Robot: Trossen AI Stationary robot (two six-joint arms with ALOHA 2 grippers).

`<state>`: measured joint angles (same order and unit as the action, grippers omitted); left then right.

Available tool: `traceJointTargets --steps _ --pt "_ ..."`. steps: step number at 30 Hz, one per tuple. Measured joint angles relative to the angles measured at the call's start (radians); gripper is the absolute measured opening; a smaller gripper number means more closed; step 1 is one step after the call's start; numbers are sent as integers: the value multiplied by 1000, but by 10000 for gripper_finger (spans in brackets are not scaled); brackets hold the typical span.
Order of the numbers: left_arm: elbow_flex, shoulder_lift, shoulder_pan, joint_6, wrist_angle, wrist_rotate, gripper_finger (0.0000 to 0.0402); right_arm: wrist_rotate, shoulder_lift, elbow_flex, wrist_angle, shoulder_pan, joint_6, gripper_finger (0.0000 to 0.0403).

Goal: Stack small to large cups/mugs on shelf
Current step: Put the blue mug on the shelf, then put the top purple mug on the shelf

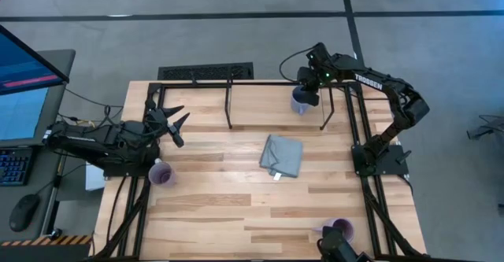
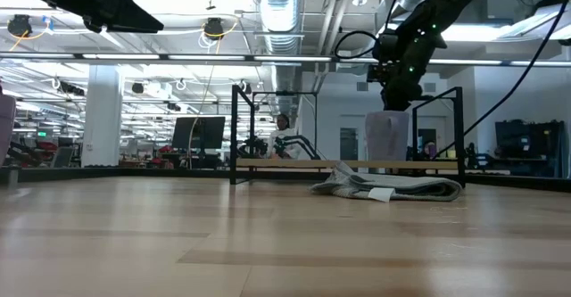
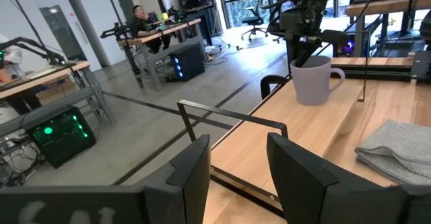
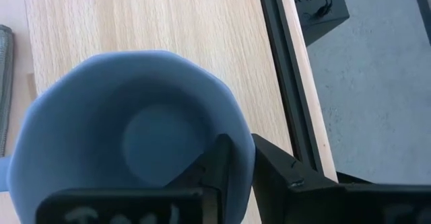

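A blue-grey mug (image 1: 298,102) stands upright inside the right part of the black rod shelf (image 1: 228,83) at the table's far edge. My right gripper (image 1: 307,95) is shut on it from above. Whether its base touches the wood, I cannot tell. A purple mug (image 1: 161,173) stands on the table by the left edge, and another purple mug (image 1: 341,229) stands near the front edge. My left gripper (image 1: 175,122) hovers open and level at the far left, touching nothing. My right gripper holds the blue-grey mug by its rim and wall (image 4: 240,158), on the side away from the handle (image 3: 338,76). One finger (image 4: 214,173) is inside the mug and the other (image 4: 286,177) is outside. The fingers slant down from above. The mug sits upright, mouth up.
A folded grey cloth (image 1: 281,156) lies in the middle of the table. The shelf's upright legs (image 2: 239,132) stand along the far edge. Black arm frames run down both sides of the table. Bare wood lies between the cloth and the front edge.
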<state>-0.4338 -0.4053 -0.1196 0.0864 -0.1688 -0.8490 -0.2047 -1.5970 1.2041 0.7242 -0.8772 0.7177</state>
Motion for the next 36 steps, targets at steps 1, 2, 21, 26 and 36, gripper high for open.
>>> traceJointTargets --steps 1,2,21,26,36 --pt "0 0 0 0 -1 0 139 0 0 0 -1 0 -6 81" --pt "0 0 0 0 -3 0 139 0 0 0 -2 0 -10 86" --pt "0 0 0 0 -7 0 139 -3 0 0 0 0 -18 209" --pt "0 0 0 0 -7 0 139 -3 0 0 5 0 -21 225" --pt "0 0 0 -1 -18 0 139 -3 0 0 9 1 -21 240"
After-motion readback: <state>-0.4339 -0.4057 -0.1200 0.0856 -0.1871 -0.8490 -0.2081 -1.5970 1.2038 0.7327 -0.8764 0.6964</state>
